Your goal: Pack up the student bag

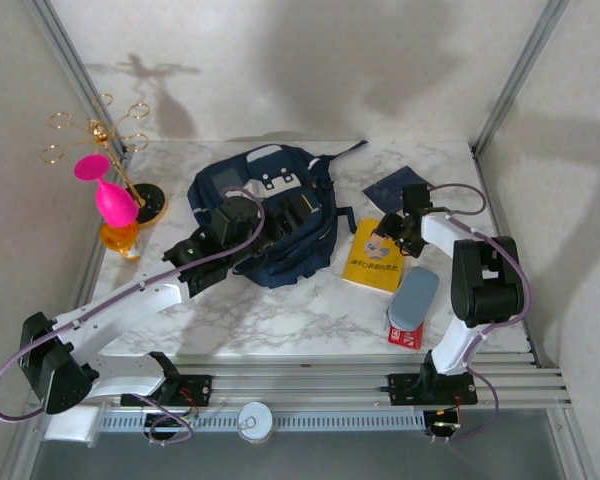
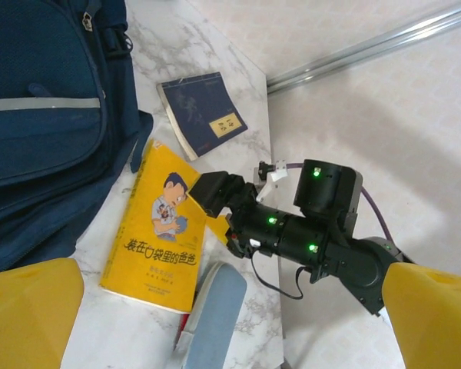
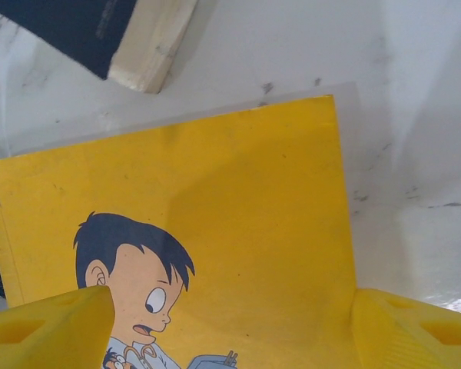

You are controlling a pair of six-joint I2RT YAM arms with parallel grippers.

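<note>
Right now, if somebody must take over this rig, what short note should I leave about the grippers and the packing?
Left gripper: open, empty, by the student bag.
Right gripper: open, empty, poised over the yellow book.
Things: the bag lies mid-table. To its right, outside it, lie the yellow book, the dark blue notebook and the grey-blue case.
Done: none of these three is packed.
Left: put each one into the bag, probably the yellow book first.
</note>
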